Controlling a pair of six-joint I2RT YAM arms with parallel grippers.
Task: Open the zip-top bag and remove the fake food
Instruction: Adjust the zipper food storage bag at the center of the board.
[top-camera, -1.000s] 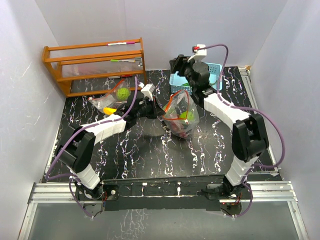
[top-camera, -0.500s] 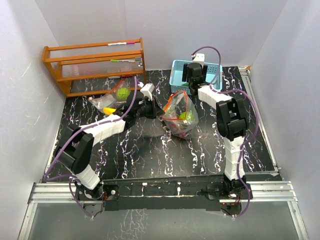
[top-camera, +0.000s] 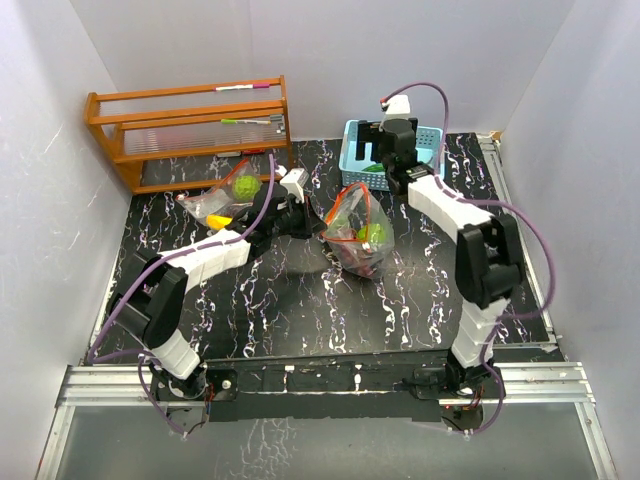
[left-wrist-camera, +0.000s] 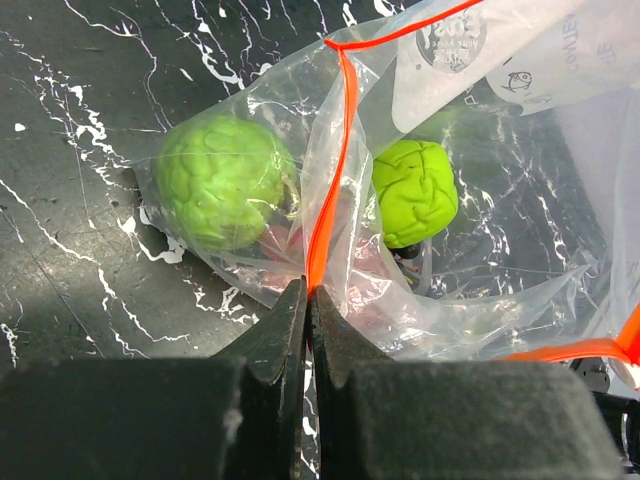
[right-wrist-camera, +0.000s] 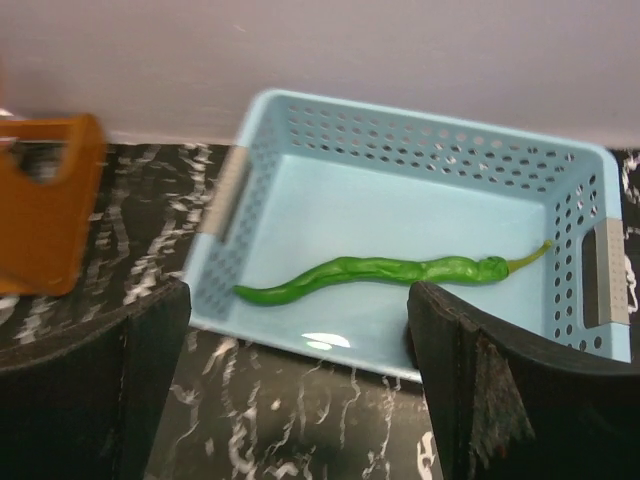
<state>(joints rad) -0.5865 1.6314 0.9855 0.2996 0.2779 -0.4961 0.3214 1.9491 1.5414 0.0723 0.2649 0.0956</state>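
The right arm has swung about above the light-blue basket (right-wrist-camera: 430, 150). Its end effector (right-wrist-camera: 298, 300) gapes open, the long green vegetable (right-wrist-camera: 370, 272) lying just below: one item delivered. The left end effector (left-wrist-camera: 308, 300) stays clamped on the zip-top bag (left-wrist-camera: 480, 290)'s orange rim, with lime-green balls (left-wrist-camera: 222, 180) just ahead, unremoved.

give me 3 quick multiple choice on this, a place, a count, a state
1. The long green vegetable lies: A in the light-blue basket; B on the wooden shelf; C on the table.
2. Lime-green balls in the left wrist view: A one; B two; C four.
3. The right gripper is: A open; B shut on a ball; C shut on the basket.
Key: 1 A, it lies on the basket floor; 2 B, two show through the bag; 3 A, fingers apart, nothing between.
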